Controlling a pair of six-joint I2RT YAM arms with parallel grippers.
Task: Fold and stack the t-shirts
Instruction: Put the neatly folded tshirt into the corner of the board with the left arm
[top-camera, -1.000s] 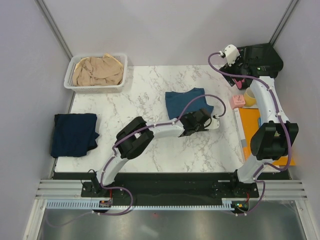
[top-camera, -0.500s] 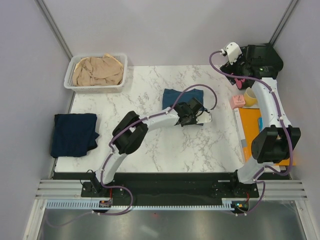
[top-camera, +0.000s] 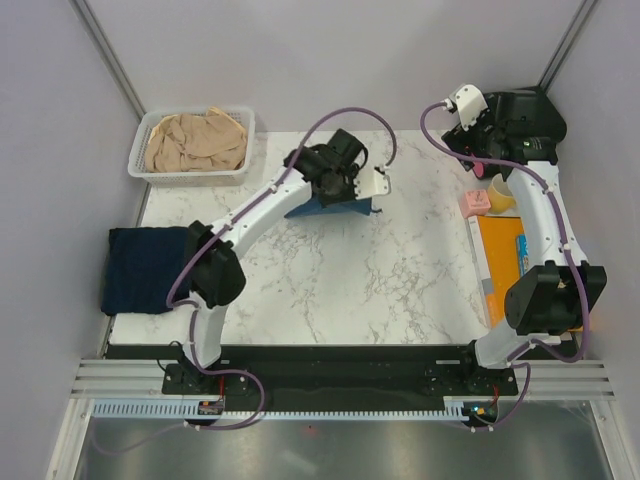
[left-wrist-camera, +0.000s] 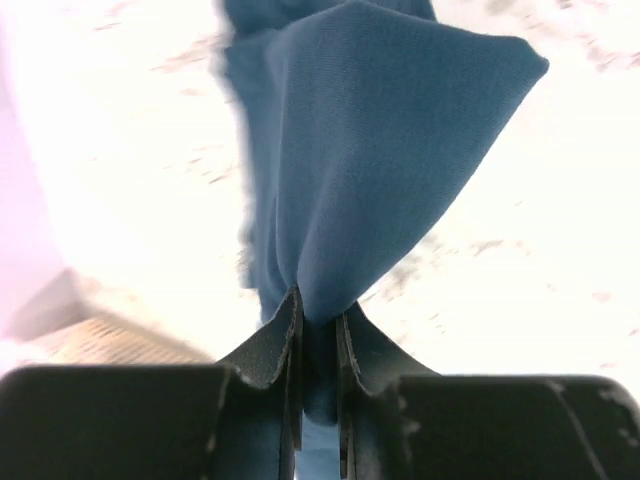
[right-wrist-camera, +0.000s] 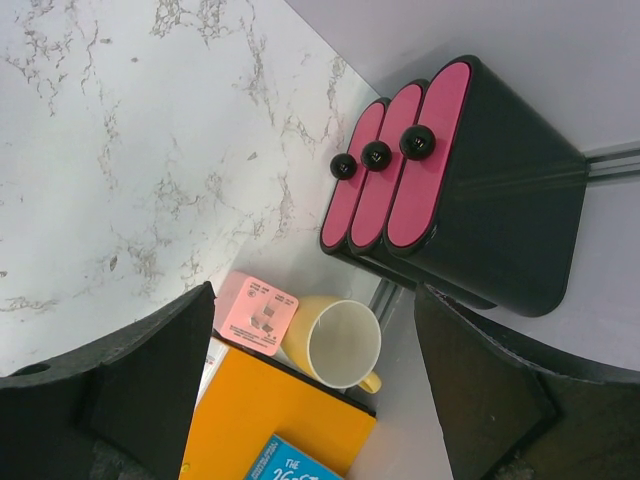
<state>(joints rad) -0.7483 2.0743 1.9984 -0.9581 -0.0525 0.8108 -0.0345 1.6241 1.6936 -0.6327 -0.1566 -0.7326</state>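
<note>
- L gripper (left-wrist-camera: 318, 312): jaws nearly shut, with a bunched fold of the teal-blue t-shirt (left-wrist-camera: 380, 150) pinched between them.
- In the wrist view the cloth is seen fanning out from the jaws in a cone shape; its left edge is blurred.
- Teal-blue t-shirt, top view: found at the far-middle part of the table (top-camera: 380, 280), mostly covered by the L gripper, with only a blue wedge shown beneath and to its left.
- Whether the shirt's low edge is touching the marble can't be told.
- L arm is stretched diagonally from its base toward the far side, approx. level with the basket (top-camera: 138, 150).
- R gripper (right-wrist-camera: 312, 297): jaws spread wide, nothing held between the fingers (right-wrist-camera: 140, 390).
- It is held over the far-right corner, beyond a yellow mug (right-wrist-camera: 343, 345), a pink box (right-wrist-camera: 258, 315) and an orange book (right-wrist-camera: 270, 410).
- Mug and pink box are placed just beside each other, at the book's far edge.
- A black drawer unit (right-wrist-camera: 500, 200) w/ three pink fronts and black knobs is stood next to the mug.
- Navy t-shirt (top-camera: 148, 268): laid in a rough rectangle at the table's left edge, partly overhanging it, well apart from the teal-blue one.
- Beige t-shirt (top-camera: 195, 142): crumpled inside the white basket at the far-left corner.
</note>
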